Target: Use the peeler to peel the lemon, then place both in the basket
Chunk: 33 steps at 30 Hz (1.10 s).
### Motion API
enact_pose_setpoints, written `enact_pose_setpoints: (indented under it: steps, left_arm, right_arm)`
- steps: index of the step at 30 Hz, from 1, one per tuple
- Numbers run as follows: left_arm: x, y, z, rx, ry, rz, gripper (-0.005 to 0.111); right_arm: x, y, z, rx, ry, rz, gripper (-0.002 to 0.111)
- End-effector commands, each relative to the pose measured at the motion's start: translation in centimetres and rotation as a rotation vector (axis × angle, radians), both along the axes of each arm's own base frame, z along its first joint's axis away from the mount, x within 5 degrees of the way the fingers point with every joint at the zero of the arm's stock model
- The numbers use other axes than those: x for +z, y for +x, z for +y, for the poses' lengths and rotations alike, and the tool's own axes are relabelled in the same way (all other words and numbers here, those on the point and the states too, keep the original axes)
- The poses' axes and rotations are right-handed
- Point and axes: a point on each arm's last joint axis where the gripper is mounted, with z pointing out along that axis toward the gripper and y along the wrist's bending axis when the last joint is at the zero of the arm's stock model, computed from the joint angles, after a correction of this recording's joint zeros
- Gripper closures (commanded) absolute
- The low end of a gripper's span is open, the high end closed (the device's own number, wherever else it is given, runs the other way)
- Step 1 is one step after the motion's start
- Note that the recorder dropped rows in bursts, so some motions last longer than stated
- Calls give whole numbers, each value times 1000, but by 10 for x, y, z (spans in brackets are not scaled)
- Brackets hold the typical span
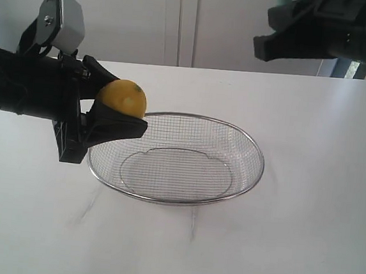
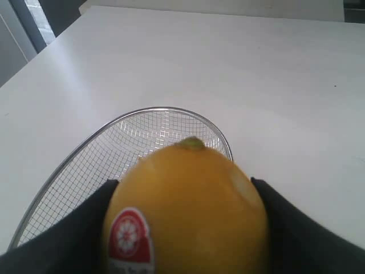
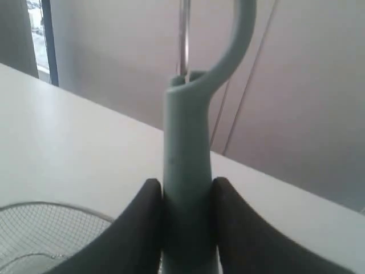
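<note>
My left gripper point(image 1: 118, 106) is shut on the yellow lemon point(image 1: 122, 98), held just above the left rim of the wire basket point(image 1: 256, 175). In the left wrist view the lemon point(image 2: 188, 211) fills the space between the black fingers point(image 2: 291, 228), its red-and-white sticker point(image 2: 130, 237) facing the camera, with the basket point(image 2: 85, 165) beyond it. My right gripper point(image 3: 187, 188) is shut on the teal peeler point(image 3: 188, 160), whose loop head points up past the picture's edge. In the exterior view the right arm point(image 1: 326, 34) hangs high at the top right; only a bit of the peeler shows there, at the top edge.
The basket stands on a white table point(image 1: 301, 250). A pale wall with panel seams point(image 1: 186, 22) runs behind the table's far edge. A corner of the basket's mesh point(image 3: 45, 228) shows below the right gripper.
</note>
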Motion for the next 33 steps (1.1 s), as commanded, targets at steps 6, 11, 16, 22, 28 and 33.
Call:
enact_pose_setpoints:
  steps: [6, 11, 16, 22, 28, 33]
  left_arm:
    - [4, -4, -1, -8, -40, 23, 107]
    - [4, -4, -1, -8, -40, 23, 107]
    - [4, -4, -1, -17, -42, 25, 107]
    - [4, -4, -1, -17, -42, 25, 107]
    - [4, -4, -1, -18, -33, 21, 107]
    - [4, -4, -1, -18, -31, 20, 107]
  right_arm:
    - [-51, 36, 14, 17, -101, 213, 108]
    - [-70, 50, 25, 69, -174, 389, 108]
    - [-83, 59, 33, 131, -220, 502, 108]
    - [-106, 66, 42, 172, -183, 574, 108]
    - [-121, 70, 45, 172, -191, 619, 108]
    - [-136, 76, 47, 140, -154, 652, 108]
